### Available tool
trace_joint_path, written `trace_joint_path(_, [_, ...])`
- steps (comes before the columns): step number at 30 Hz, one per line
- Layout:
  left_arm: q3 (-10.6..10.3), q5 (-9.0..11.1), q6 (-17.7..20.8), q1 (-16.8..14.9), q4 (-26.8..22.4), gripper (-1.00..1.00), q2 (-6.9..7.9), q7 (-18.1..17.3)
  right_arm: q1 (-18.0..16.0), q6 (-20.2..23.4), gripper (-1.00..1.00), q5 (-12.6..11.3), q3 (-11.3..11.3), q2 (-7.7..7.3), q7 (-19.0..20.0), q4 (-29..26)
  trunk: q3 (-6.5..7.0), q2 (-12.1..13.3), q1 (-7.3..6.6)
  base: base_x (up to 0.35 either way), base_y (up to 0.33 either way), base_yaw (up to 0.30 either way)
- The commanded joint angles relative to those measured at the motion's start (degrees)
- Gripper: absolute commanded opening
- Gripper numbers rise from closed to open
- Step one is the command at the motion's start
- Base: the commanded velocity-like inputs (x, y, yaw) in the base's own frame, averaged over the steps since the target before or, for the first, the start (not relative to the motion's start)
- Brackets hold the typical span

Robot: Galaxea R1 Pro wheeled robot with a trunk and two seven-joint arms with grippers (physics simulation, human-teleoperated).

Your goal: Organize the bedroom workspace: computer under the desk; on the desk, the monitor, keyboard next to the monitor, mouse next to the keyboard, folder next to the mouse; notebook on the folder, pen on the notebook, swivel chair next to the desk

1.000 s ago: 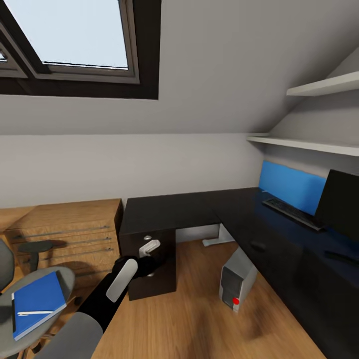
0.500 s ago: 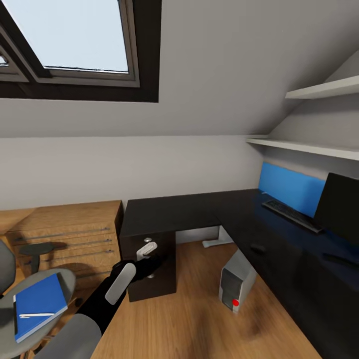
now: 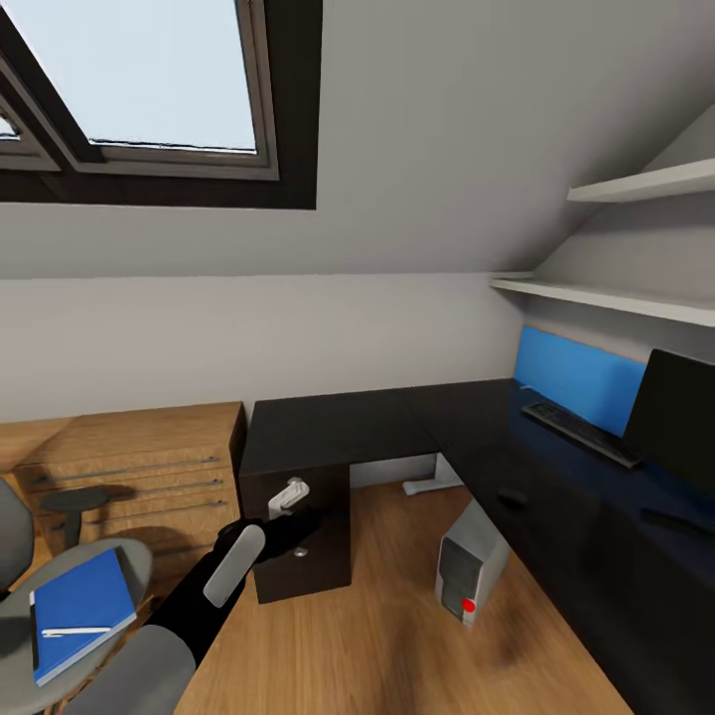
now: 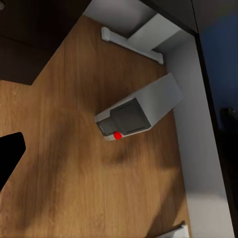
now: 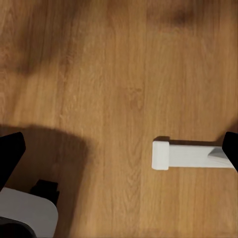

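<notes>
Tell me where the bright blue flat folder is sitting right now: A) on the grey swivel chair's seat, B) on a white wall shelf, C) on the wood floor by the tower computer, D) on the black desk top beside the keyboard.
A: in the head view the bright blue flat folder lies on the grey swivel chair's seat, with a slim pale pen on it.

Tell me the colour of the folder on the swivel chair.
Bright blue: the folder lies on the swivel chair's grey seat, clearest in the head view.
</notes>
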Motion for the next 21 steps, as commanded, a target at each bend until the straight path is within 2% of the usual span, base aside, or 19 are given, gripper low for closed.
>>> trace_joint_path(1, [-0.1, 0.6, 0.1, 0.0, -0.1, 1.0, 0.04, 0.5, 0.0, -0.2, 1.0, -0.6, 0.3, -0.04, 0.2, 0.0, 0.1, 0.4, -0.22, 0.0, 0.0, 0.0])
trace_joint_path(16, [-0.3, 0.4, -0.2, 0.0, -0.1, 1.0, 0.13, 0.6, 0.6, -0.8, 1.0, -0.6, 0.6, -0.34, 0.4, 0.1, 2.8, 6.4, -3.51, 0.0, 0.0, 0.0])
trace_joint_path(18, [-0.3, 0.4, -0.2, 0.0, -0.1, 1.0, 0.13, 0.7, 2.3, -1.0, 1.0, -0.4, 0.8, -0.35, 0.8, -0.3, 3.15, 7.2, -3.95, 0.0, 0.0, 0.0])
trace_joint_path(20, [-0.3, 0.4, -0.2, 0.0, -0.1, 1.0, 0.13, 0.7, 7.5, -2.7, 1.0, -0.1, 1.2, -0.43, 1.7, -3.4, 3.51, 8.0, -4.39, 0.0, 0.0, 0.0])
trace_joint_path(21, [-0.3, 0.4, -0.2, 0.0, -0.1, 1.0, 0.13, 0.7, 8.8, -3.1, 1.0, 0.0, 1.2, -0.51, 1.9, -5.1, 3.69, 8.4, -4.61, 0.0, 0.0, 0.0])
